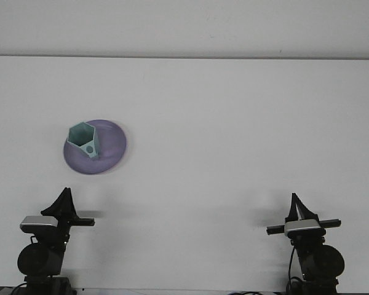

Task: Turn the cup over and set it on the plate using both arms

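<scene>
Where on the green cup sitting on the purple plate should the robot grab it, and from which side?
Probably by the rim of the cup, coming down from above. It stands mouth up on the left part of the plate, so the angular open top is exposed and one finger could go inside the wall. The left tool is nearer.

A plain white table (234, 135) fills nearly the whole front view, its surface smooth, matte and evenly lit, without marks or pattern. Faint soft shadows lie on it low down, toward the near edge on both the left and the right. The table's far edge runs as a thin straight grey line across the top of the view. Above that line stands a pale, off-white wall (184, 27), equally bare. A dark strip shows along the very bottom edge.
</scene>
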